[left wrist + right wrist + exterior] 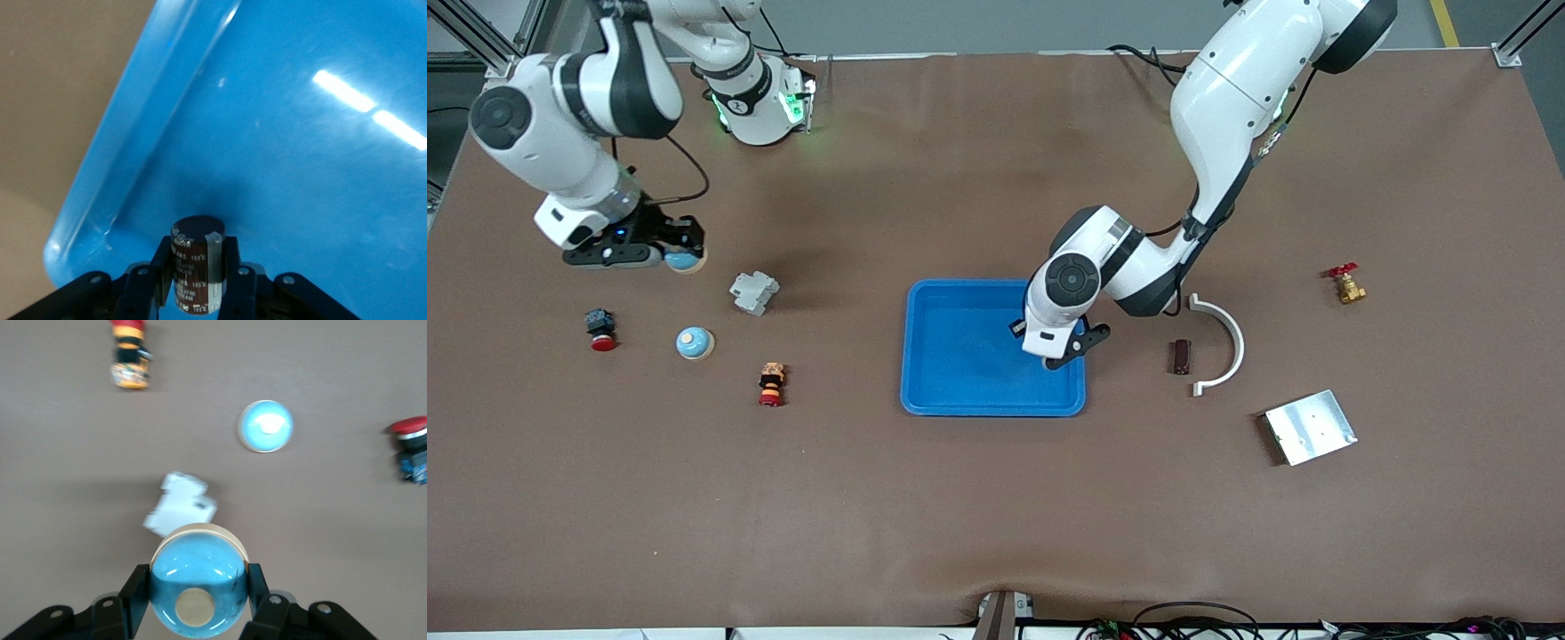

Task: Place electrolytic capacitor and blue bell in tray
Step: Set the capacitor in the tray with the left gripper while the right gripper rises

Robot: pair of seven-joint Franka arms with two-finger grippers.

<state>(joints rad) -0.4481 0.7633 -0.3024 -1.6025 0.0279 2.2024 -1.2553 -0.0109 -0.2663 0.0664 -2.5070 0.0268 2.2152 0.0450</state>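
The bright blue tray (pixel 951 356) lies mid-table. My left gripper (pixel 1056 359) hangs low over the tray's corner toward the left arm's end, shut on a dark brown electrolytic capacitor (pixel 198 263) with a grey stripe. The capacitor lies on its side between the fingers, just above the tray floor (pixel 300 167). My right gripper (pixel 679 256) is over the table at the right arm's end, shut on a blue bell (pixel 198 587) with a cream button. A second blue bell (pixel 695 343) sits on the table, also seen in the right wrist view (pixel 265 427).
A grey-white block (pixel 754 292), a red push button (pixel 600 330) and an orange-red stacked button (pixel 772 384) lie around the second bell. Toward the left arm's end lie a small brown part (pixel 1182 356), a white curved piece (pixel 1224 342), a silver plate (pixel 1310 427) and a brass valve (pixel 1346 285).
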